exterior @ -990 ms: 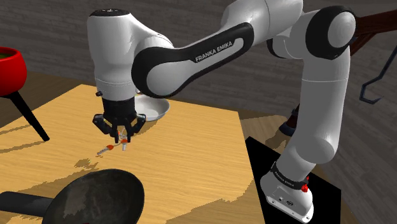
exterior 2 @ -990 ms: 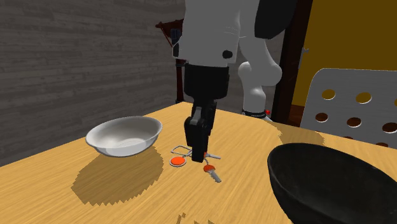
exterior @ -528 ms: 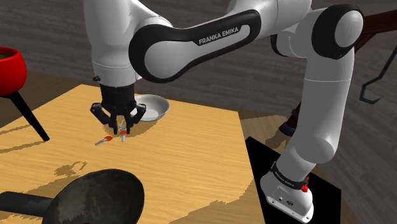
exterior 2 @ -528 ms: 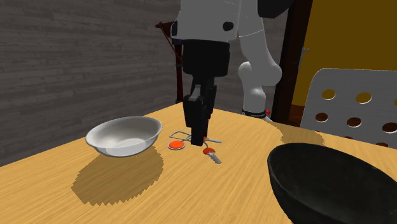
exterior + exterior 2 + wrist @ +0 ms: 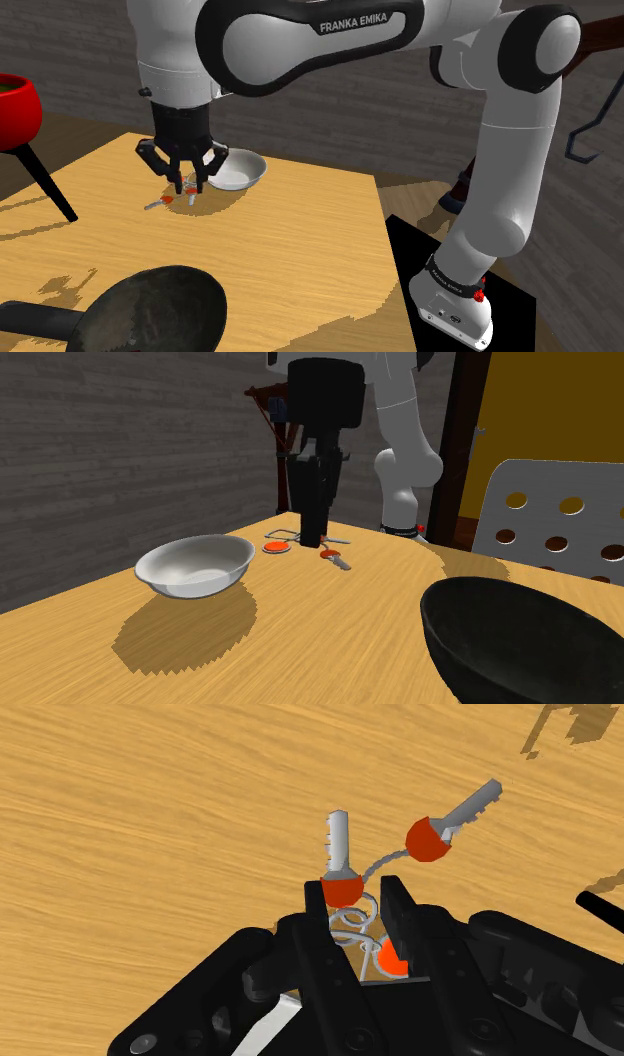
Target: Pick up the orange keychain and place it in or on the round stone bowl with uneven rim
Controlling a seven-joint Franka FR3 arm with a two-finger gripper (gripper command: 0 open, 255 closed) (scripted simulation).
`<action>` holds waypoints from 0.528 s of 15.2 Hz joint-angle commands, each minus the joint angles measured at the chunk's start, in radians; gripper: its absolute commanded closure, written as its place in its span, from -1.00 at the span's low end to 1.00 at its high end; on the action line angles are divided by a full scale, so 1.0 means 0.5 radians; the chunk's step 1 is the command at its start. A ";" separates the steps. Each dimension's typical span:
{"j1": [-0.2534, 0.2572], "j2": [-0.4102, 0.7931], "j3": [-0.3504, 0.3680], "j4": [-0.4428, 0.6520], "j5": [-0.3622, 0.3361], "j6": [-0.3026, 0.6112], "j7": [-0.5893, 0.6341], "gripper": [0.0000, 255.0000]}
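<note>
Hand (image 5: 188,186) pointed straight down over the wooden table (image 5: 300,260), fingers clamped on the wire ring of the orange keychain (image 5: 340,854). Two grey keys with orange-red heads and an orange disc hung from that ring and appeared clear of the tabletop. The keychain hung near the pale round bowl (image 5: 195,582), beside it rather than over it. The bowl sat upright. A large black pan (image 5: 520,642) stood well apart.
</note>
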 commanded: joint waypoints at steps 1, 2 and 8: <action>0.004 -0.007 0.005 0.049 0.009 -0.053 -0.009 1.00; 0.006 -0.009 0.007 0.072 0.013 -0.077 -0.013 1.00; 0.175 -0.046 0.083 0.035 0.018 -0.098 0.236 1.00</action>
